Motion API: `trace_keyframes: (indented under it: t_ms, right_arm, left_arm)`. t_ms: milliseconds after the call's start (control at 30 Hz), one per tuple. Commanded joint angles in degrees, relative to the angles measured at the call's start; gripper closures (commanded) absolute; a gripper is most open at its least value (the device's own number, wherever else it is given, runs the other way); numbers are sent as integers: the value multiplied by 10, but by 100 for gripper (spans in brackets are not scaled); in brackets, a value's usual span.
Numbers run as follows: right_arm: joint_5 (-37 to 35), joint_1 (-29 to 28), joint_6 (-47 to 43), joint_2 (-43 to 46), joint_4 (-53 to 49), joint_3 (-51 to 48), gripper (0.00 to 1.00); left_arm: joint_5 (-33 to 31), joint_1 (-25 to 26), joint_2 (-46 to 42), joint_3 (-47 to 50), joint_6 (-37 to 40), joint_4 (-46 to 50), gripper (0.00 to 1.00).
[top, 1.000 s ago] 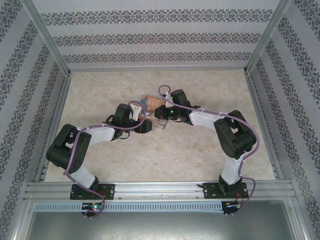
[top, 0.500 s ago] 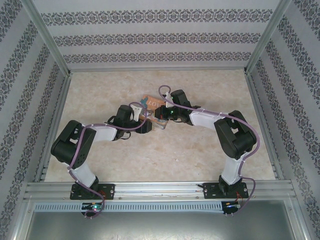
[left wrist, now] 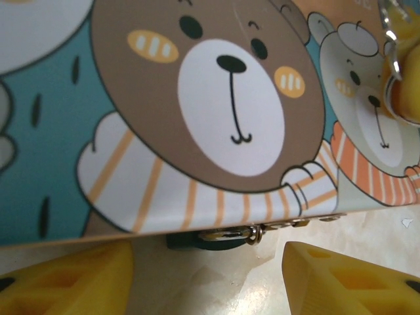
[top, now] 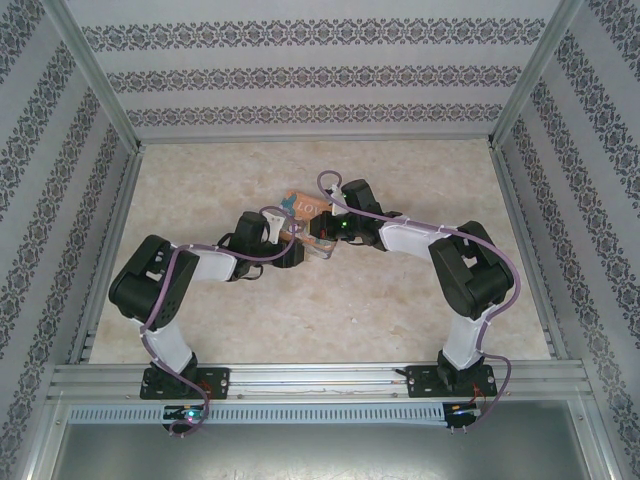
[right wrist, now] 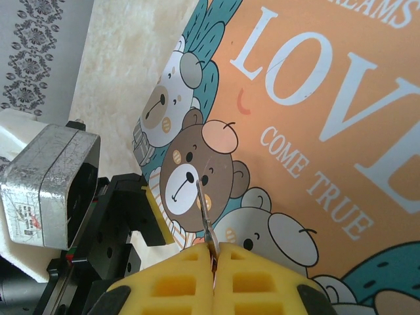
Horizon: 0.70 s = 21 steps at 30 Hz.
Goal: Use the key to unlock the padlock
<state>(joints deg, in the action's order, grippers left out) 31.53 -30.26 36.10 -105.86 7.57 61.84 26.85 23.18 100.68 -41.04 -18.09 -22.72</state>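
The padlock [left wrist: 197, 241] is a small dark teal body lying under the lower edge of the picture box [left wrist: 216, 111], beside its silvery hasp [left wrist: 231, 232]. My left gripper [left wrist: 210, 282] stands open just in front of it, one yellow finger on each side, touching nothing. My right gripper [right wrist: 214, 252] is shut on the key [right wrist: 204, 210], whose thin metal blade sticks out over the brown bear on the box lid [right wrist: 315, 111]. From above, both grippers meet at the box [top: 305, 204], the left gripper [top: 291, 250] at its near side and the right gripper [top: 322, 236] just right of it.
The box sits mid-table on the marble-patterned top [top: 400, 300]. Patterned walls and metal frame posts [top: 95, 95] close in the left, right and back. The left arm's black wrist and camera housing [right wrist: 52, 184] sit close beside the right gripper.
The left arm's elbow has swung to the right, towards the box. The right arm and the key have stayed put.
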Motion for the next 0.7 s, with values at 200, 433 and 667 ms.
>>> trace_keyframes:
  t_ms: [200,433,667]
  right_arm:
    - [-17,-5,-1,-11,-91,-28,100]
    - [-18,-5,-1,-13,-90,-25,100]
    - [-21,-5,-1,-14,-90,-24,100]
  left_arm:
    - [22,3,29,-10,-20,-39,40]
    - [21,9,24,-9,-20,-37,40]
    - [22,15,25,-14,-13,-27,45]
